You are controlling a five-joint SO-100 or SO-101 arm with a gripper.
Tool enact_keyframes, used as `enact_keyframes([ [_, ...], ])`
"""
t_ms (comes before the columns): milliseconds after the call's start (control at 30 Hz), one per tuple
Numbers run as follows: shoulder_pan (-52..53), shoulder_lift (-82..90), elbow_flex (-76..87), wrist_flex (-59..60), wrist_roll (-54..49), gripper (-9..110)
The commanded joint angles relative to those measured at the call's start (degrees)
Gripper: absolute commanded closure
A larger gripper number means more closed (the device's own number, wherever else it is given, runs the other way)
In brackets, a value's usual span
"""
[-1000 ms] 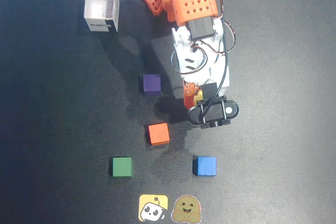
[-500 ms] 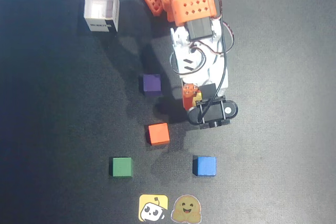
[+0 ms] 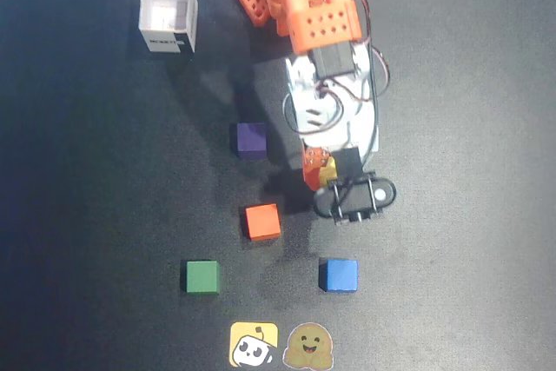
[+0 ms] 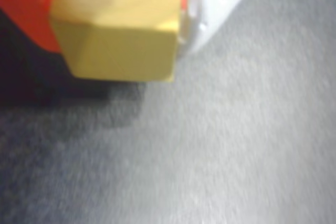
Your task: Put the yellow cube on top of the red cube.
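Observation:
The yellow cube (image 3: 327,173) is held between an orange finger (image 3: 311,165) and a white finger of my gripper (image 3: 322,171), right of the mat's centre in the overhead view. In the wrist view the yellow cube (image 4: 122,51) fills the top left, just above the dark mat, and the gripper (image 4: 118,24) is shut on it, with the orange finger (image 4: 26,9) on its left. The red cube (image 3: 262,221), which looks red-orange here, rests on the mat down and to the left of the gripper, apart from it.
A purple cube (image 3: 251,139), a green cube (image 3: 201,276) and a blue cube (image 3: 338,274) lie around on the black mat. A white open box (image 3: 168,15) stands at the upper left. Two stickers (image 3: 254,344) lie at the bottom edge.
The gripper with the yellow cube has shifted slightly toward the bottom of the overhead picture and tilted. The cubes on the mat have not moved.

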Motion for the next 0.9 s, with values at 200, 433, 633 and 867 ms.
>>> enact_keyframes([
  [200, 0.6, 0.4, -6.1, 3.9, -2.4, 96],
  [433, 0.6, 2.3, -7.8, 6.6, -2.5, 96],
  [633, 0.4, 3.8, -7.9, 7.4, -2.9, 96],
  [867, -1.1, 4.1, -8.2, 7.2, -2.8, 96],
])
